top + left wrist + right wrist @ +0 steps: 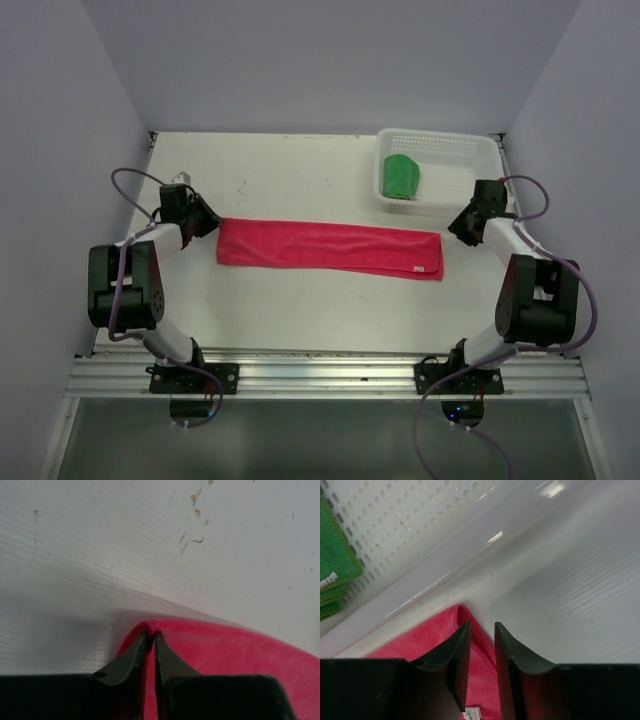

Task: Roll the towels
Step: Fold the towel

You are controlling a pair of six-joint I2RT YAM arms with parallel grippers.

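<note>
You had the pink-red towel lying as a long strip across mid-frame, axis left to right. The left gripper pinched its left edge; the right gripper stood narrowly parted over the right corner. The green towel sat in the basket, upper right.

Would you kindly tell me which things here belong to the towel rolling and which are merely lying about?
Job in hand:
pink-red towel, lying on the table
green towel, inside the mesh basket

Lying about:
mesh basket
</note>
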